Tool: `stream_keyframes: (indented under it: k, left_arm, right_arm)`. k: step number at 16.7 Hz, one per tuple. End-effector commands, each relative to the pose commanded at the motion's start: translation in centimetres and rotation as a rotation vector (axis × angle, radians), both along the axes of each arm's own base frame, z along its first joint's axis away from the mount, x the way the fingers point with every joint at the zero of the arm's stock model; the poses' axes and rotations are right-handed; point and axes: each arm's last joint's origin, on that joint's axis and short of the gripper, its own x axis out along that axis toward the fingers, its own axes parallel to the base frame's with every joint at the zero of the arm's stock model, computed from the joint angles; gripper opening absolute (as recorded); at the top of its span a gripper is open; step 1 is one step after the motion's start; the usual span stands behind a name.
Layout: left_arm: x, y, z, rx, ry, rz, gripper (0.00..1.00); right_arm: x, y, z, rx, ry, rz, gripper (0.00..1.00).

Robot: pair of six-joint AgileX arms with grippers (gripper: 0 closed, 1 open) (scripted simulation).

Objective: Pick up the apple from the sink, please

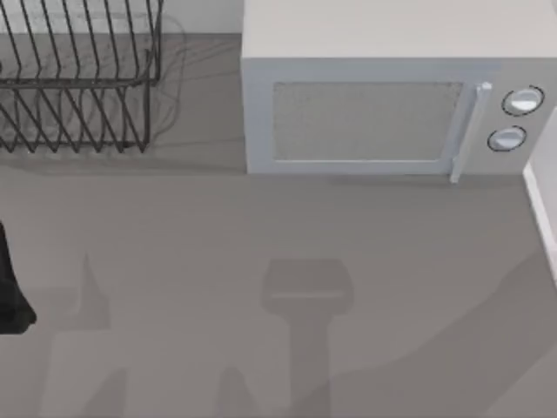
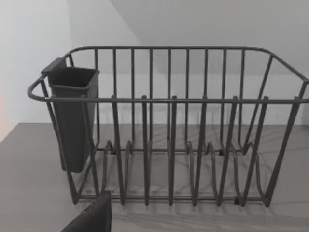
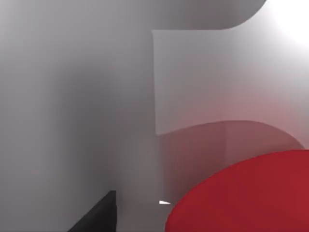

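Grey table, matte and plain. At the far left, a black wire dish rack resting directly on it, with a dark cutlery cup hung on one end. Just beside the rack, a white microwave, door shut.

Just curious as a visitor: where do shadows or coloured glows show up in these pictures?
Top view: grey arm-shaped shadows lie across the table. Left wrist view: the dish rack casts thin striped shadows. Right wrist view: the apple tints the pale sink wall reddish.
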Motion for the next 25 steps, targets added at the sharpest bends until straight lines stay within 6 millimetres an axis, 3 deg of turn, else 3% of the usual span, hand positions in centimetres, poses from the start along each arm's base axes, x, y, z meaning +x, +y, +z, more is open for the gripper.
stream_keyframes:
  k: [11, 19, 20, 22, 25]
  left_arm:
    - [0.0, 0.0, 0.0, 0.0, 0.0, 0.0, 1.0]
    - [0.0, 0.0, 0.0, 0.0, 0.0, 0.0, 1.0]
    - [0.0, 0.0, 0.0, 0.0, 0.0, 0.0, 1.0]
    - [0.0, 0.0, 0.0, 0.0, 0.0, 0.0, 1.0]
    - [0.0, 0.0, 0.0, 0.0, 0.0, 0.0, 1.0]
  right_arm:
    - [0.0, 0.0, 0.0, 0.0, 0.0, 0.0, 0.02]
    - [0.0, 0.0, 0.0, 0.0, 0.0, 0.0, 0.0]
    - [0.7, -0.1, 2.8, -0.001, -0.053, -0.008, 0.0]
    - [1.0, -0.2, 3.1, -0.001, -0.055, -0.007, 0.0]
    - [2.1, -0.6, 5.5, -0.003, -0.059, -0.007, 0.0]
